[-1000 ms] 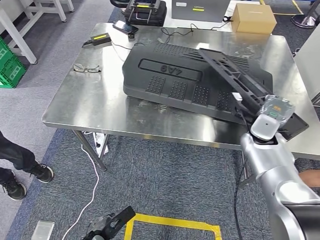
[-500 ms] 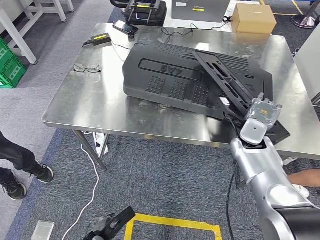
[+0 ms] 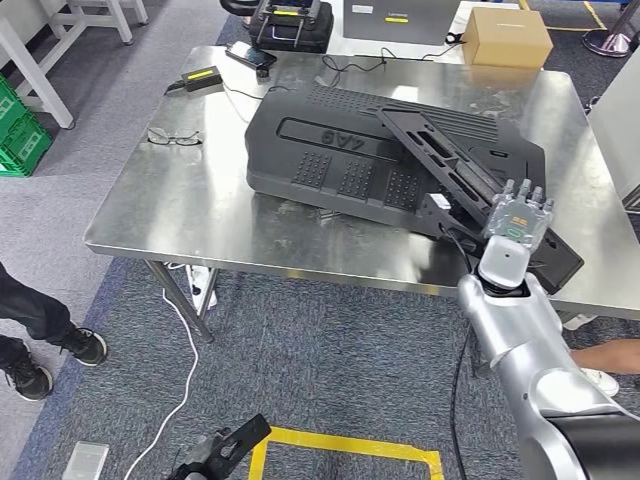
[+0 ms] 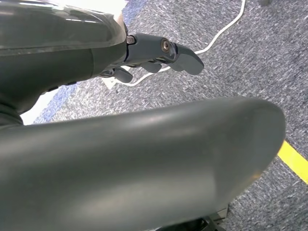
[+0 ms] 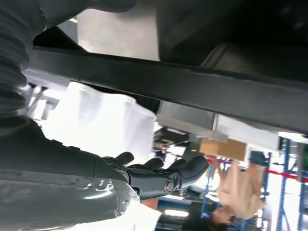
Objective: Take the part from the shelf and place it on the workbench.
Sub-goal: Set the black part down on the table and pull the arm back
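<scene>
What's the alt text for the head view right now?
The robot's right hand is open beside a long black slatted plastic part that leans on a large black moulded panel on the steel workbench; eyeglasses lie near its left edge.

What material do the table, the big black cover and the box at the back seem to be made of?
Table: probably stainless steel, brushed, with dull reflections. Cover: likely moulded plastic, matte black, with raised dot patches. Box: cardboard, plain brown.

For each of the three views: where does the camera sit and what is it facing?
Head: high on the body, looking down at the steel workbench; right hand at the long black part.
Left wrist: behind the left hand, facing carpet.
Right wrist: behind the right hand, beside the part.
Head and right wrist share the part.
</scene>
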